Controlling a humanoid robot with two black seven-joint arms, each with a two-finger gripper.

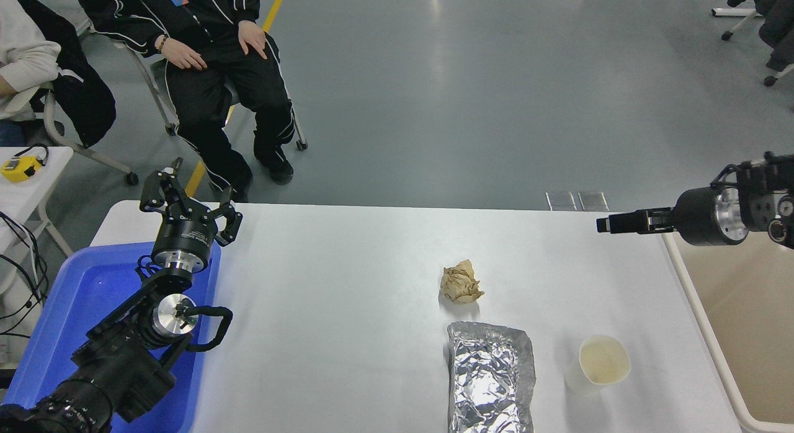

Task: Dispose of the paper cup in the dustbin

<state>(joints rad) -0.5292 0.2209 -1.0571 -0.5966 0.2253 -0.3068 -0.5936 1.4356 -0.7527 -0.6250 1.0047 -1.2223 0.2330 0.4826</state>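
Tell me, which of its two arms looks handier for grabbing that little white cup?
Probably the right. The right gripper reaches in on the same side as the paper cup and the dustbin, while the left gripper sits over the blue tub, far across the table.

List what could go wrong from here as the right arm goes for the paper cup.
1. The paper cup stands upright close beside the foil packet; the right claw may nudge the foil or tip the light cup as it comes down.
2. Squeezing too hard could crush the thin cup wall.
3. The dustbin rim lies between cup and bin interior; a low carry might clip it and drop the cup.
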